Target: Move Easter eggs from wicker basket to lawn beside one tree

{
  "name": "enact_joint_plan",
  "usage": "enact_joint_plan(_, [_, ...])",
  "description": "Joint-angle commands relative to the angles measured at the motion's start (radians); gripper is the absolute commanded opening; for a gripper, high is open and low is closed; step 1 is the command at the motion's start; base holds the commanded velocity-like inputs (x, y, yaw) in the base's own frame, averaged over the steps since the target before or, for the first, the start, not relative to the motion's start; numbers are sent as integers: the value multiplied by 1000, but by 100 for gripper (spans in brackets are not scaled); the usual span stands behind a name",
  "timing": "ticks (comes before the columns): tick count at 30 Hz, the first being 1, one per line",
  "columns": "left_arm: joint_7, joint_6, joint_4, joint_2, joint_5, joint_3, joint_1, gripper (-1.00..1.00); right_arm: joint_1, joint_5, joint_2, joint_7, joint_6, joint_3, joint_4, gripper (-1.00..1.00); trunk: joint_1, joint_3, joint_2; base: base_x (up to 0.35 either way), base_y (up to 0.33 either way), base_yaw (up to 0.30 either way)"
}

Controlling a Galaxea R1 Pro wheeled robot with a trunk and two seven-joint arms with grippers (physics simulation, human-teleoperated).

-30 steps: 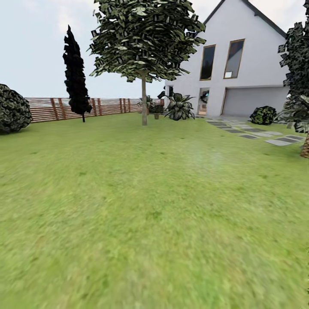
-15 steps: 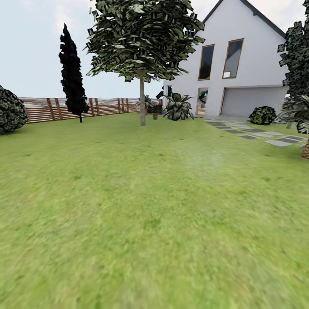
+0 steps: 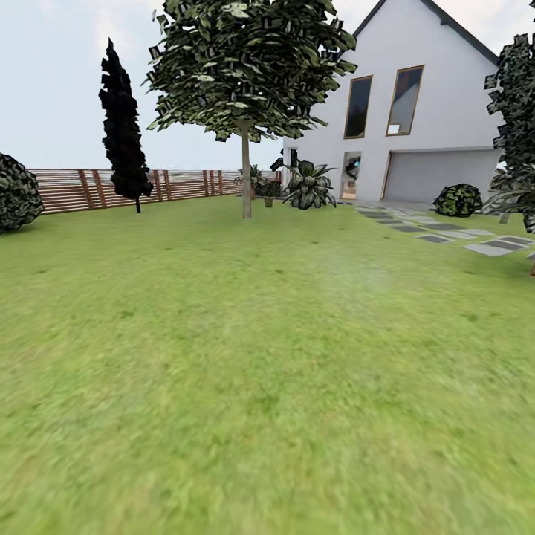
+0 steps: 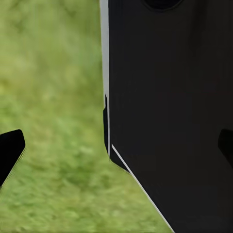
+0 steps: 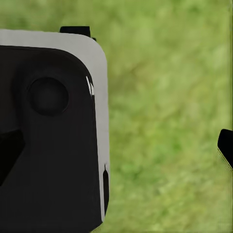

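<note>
— Green grass is most of it: the lawn [image 3: 245,371] runs from the robot's feet up to the fence [image 3: 186,184] and the white house [image 3: 416,111]. What about the claws?

— At the left wrist, one dark fingertip [image 4: 9,150] of the left claw shows at one edge and the other fingertip at the opposite edge, in front of a big black body panel [image 4: 170,107]. The tips are far apart, so the left claw [image 4: 116,148] is wide open. It holds nothing and touches nothing; blurred grass lies beyond it.

— And the right?

— At the right wrist, two dark fingertips show, one at each side edge, the left one in front of a black and grey body panel [image 5: 53,136]. The tips are far apart, so that claw is wide open. Nothing shows against the tips.

— Count the trees for me.

— One broad-leaved tree [image 3: 246,111] with a straight grey-brown trunk, standing on the far grass near the house. One dark narrow cypress [image 3: 122,134] by the fence. Another dark leafy tree [image 3: 516,96] is cut by the right edge.

— Bushes?

— Two rounded ones: one bush [image 3: 16,192] at the far left, one small bush [image 3: 457,199] before the garage door [image 3: 438,174]. A spiky plant [image 3: 308,186] sits beside the tree's trunk, and grey paving slabs [image 3: 446,234] lead to the house.
</note>
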Motion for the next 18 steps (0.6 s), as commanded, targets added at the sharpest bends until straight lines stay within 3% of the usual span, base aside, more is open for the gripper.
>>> enact_joint_plan(1, [-1,0,-1,0,0,0,0,100,0,0,0,0,0,-1,0,100,1,-1,0,341,0,0])
enact_joint_plan(18, [1,0,0,0,-3,-1,0,100,0,0,0,0,0,-1,0,100,1,-1,0,341,-34,0])
